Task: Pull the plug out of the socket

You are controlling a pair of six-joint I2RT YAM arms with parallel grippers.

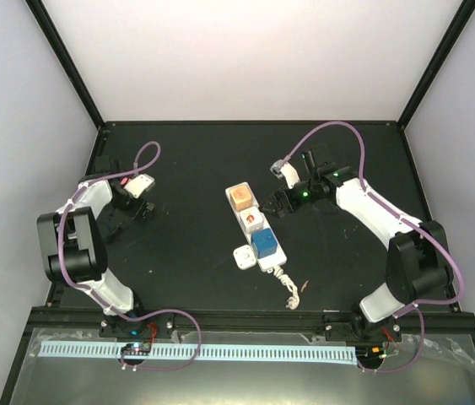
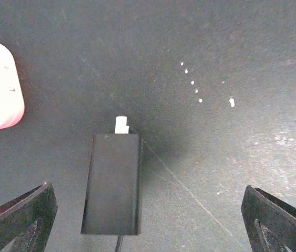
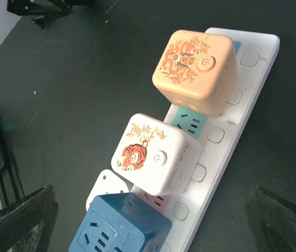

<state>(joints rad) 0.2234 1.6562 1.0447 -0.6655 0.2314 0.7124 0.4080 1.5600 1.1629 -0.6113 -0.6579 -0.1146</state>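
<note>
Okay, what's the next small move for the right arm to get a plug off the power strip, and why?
Probably ease the right claw toward the orange cube plug, the one nearest it on the power strip. The claw is open, holds nothing and hangs short of the plug, which sits seated in the strip.

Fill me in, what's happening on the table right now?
Nothing is gripped yet. The right gripper, fingers open, hangs beside the far end of the power strip, looking down on three plugged-in adapters: the orange cube, the white tiger-print cube and the blue cube. All three sit on the strip, and a small white plug lies beside it. The left gripper, also open, is off to the left above a black rectangular block.
</note>
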